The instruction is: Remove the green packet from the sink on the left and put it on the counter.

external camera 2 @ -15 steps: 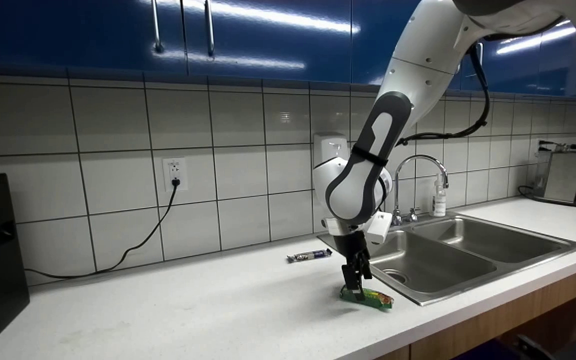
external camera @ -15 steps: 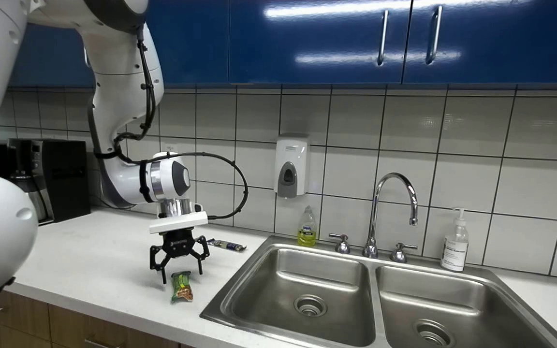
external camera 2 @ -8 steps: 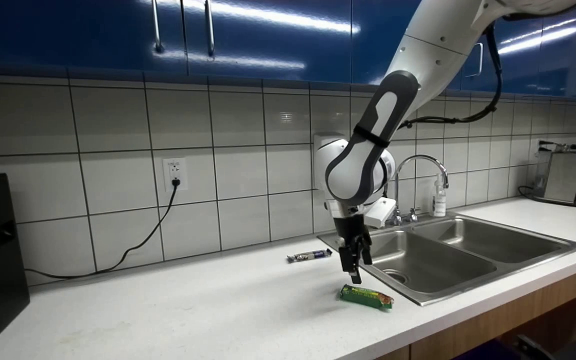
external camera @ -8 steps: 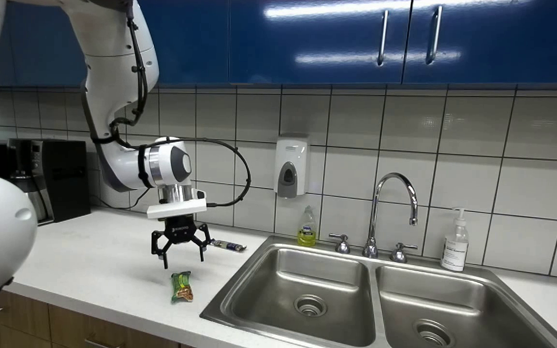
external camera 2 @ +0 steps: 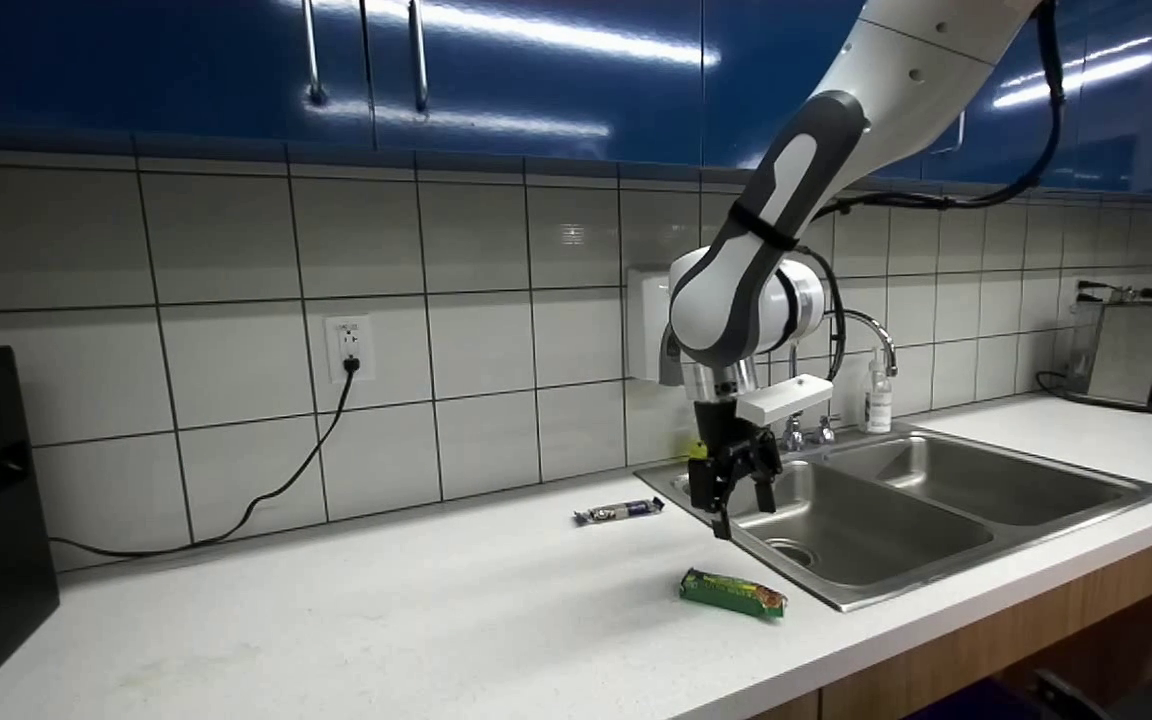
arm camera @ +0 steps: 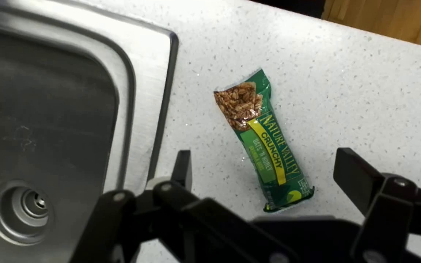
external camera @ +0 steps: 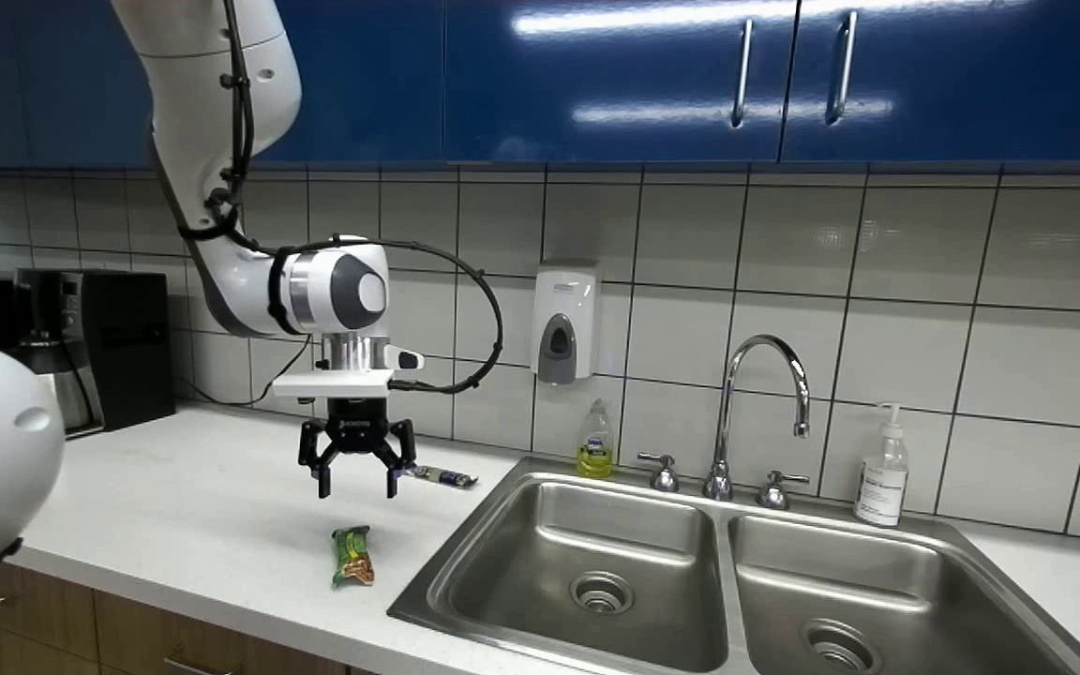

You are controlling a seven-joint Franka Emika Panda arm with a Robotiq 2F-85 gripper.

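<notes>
Risen since a second ago: pincer (external camera: pixel 358 486) up, Nature Valley packet (arm camera: pixel 269 146) unmoved

I have come up from the counter (external camera 2: pixel 336 620) and a little to the right, while the packet keeps its place. My pincer's two fingers (arm camera: pixel 355 179) are spread wide, and in both exterior views their tips hang higher than the packet, apart from it. In the wrist view I see it lower down, in the gap between them.

It is green, marked Crunchy Oats 'n Honey, lying flat and face up on the counter just left of the steel double sink (arm camera: pixel 152 65), with a strip of counter between it and the rim. Its end with the granola picture points toward the near edge and the sink.

Farther back, left of the sink, lies a dark blue and pale wrapped bar (external camera 2: pixel 619 512); its lettering is too small for me to read. Along the sink's far side a bottle of yellow dish soap (external camera: pixel 595 452) stands upright at the left, then the chrome gooseneck faucet (external camera: pixel 726 412), then a clear pump bottle (external camera: pixel 882 487). A white soap dispenser (external camera: pixel 566 323) hangs on the tiled wall (external camera: pixel 681 333).
</notes>
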